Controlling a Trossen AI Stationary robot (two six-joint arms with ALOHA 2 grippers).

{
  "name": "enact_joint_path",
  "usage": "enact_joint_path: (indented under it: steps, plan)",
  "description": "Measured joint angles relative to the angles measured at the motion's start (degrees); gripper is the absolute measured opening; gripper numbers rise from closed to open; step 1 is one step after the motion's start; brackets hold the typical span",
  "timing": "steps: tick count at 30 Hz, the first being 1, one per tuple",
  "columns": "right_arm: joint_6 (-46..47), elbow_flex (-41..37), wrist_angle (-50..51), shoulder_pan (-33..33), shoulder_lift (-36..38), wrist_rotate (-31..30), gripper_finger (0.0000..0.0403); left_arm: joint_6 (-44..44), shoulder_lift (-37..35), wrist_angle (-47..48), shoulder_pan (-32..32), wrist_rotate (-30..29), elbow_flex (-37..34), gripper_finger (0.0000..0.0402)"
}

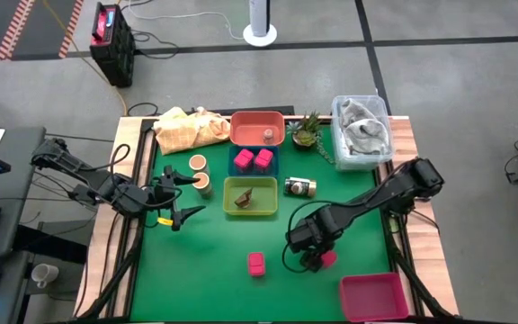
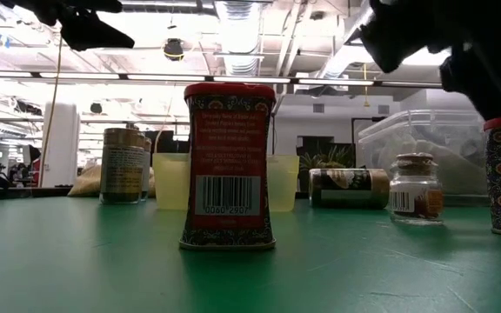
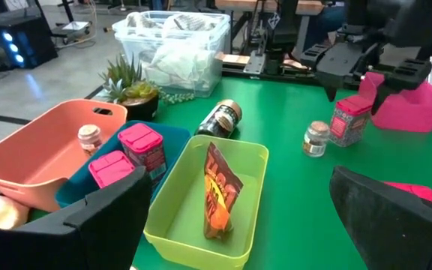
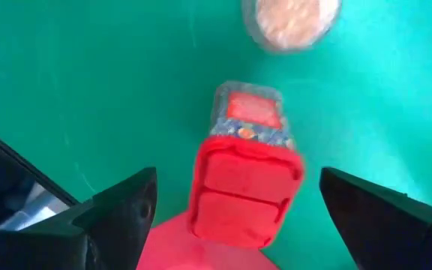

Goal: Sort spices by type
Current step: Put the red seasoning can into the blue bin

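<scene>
Four pink-lidded tins: two in the blue bin point(image 1: 254, 162), one loose on the counter point(image 1: 256, 263), one under the right gripper point(image 1: 317, 260), fingers wide. Two tan jars point(image 1: 200, 173) beside the left gripper point(image 1: 180, 193), also wide.

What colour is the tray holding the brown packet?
Yellow-green; the tray with the brown packet shows best in the left wrist view.
</scene>
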State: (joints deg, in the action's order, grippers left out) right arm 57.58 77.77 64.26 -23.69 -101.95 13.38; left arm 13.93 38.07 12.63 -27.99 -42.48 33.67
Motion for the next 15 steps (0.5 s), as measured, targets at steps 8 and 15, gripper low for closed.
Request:
enact_joint_path:
  steps: [8,15]
  plan:
    - [-1.44,-0.08,3.07,-1.72,-4.45,1.69,0.0398,-0.9,-1.1,-0.21,0.04,-0.13,0.37,0.0389]
    - [-7.42,-0.06,3.18,-1.29,-8.83,4.16,0.0332,-2.19,-2.15,-0.13,0.04,-0.79,0.37,0.0389]
